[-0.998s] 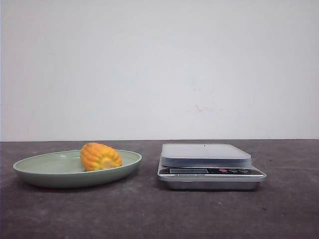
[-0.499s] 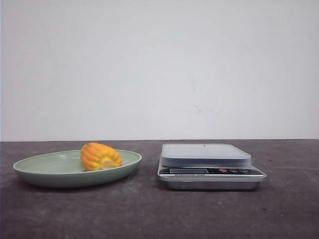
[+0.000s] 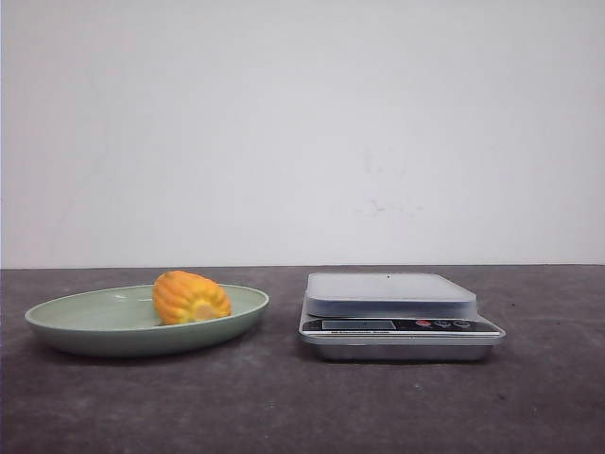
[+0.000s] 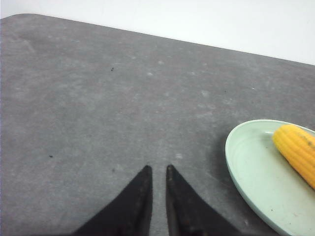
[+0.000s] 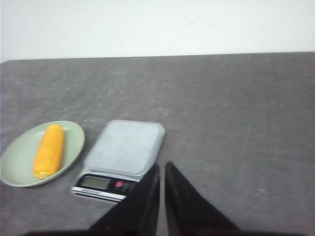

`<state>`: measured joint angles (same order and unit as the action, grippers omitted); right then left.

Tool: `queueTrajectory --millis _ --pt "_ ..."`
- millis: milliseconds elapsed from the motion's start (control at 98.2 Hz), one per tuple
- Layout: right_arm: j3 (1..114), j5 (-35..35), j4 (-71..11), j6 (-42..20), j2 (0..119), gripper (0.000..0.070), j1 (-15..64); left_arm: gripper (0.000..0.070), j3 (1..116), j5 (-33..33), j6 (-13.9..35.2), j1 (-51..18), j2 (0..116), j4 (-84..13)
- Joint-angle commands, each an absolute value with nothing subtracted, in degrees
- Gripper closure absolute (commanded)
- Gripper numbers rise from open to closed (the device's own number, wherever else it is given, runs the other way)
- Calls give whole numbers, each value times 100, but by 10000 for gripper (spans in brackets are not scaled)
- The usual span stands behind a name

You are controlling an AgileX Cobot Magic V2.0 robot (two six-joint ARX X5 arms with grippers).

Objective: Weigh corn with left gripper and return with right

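Observation:
The corn (image 3: pixel 190 298) is a short orange-yellow cob lying on the pale green plate (image 3: pixel 85 326) at the left of the table. It also shows in the left wrist view (image 4: pixel 297 150) and the right wrist view (image 5: pixel 49 150). A silver kitchen scale (image 3: pixel 397 315) stands right of the plate, its platform bare. My left gripper (image 4: pixel 158 168) is shut and empty, over bare table beside the plate (image 4: pixel 256 182). My right gripper (image 5: pixel 162 164) is shut and empty, near the scale (image 5: pixel 123 152). Neither gripper shows in the front view.
The table top (image 3: pixel 284 407) is dark grey with a white wall behind it. The scale's display and red button (image 5: pixel 118 184) face the robot. The plate (image 5: pixel 19 162) lies close to the scale's left side.

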<state>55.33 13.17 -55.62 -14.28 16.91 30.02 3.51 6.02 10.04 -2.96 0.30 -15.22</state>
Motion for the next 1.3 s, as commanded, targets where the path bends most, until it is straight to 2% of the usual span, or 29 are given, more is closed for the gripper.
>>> queueTrajectory --millis 0,143,285,428,570,764,1293 --pt "5557 1559 -5273 -1166 1695 690 2897 700 298 600 969 -290 19 -1691" --pt "5113 1319 -4403 -762 1623 690 1981 700 298 600 969 -290 19 -1691" --pt "3942 1098 -3105 -598 1297 690 1133 700 298 600 969 -290 19 -1691" --pt "2488 764 -2001 -598 860 690 784 700 298 600 969 -290 19 -1691" --pt "1323 591 -1378 -598 366 690 681 700 298 600 969 -290 19 -1691" --pt "513 600 -948 -569 23 690 646 700 298 600 969 -290 19 -1688" --pt "58 602 -899 -644 23 690 607 700 301 600 969 -290 19 -1673"
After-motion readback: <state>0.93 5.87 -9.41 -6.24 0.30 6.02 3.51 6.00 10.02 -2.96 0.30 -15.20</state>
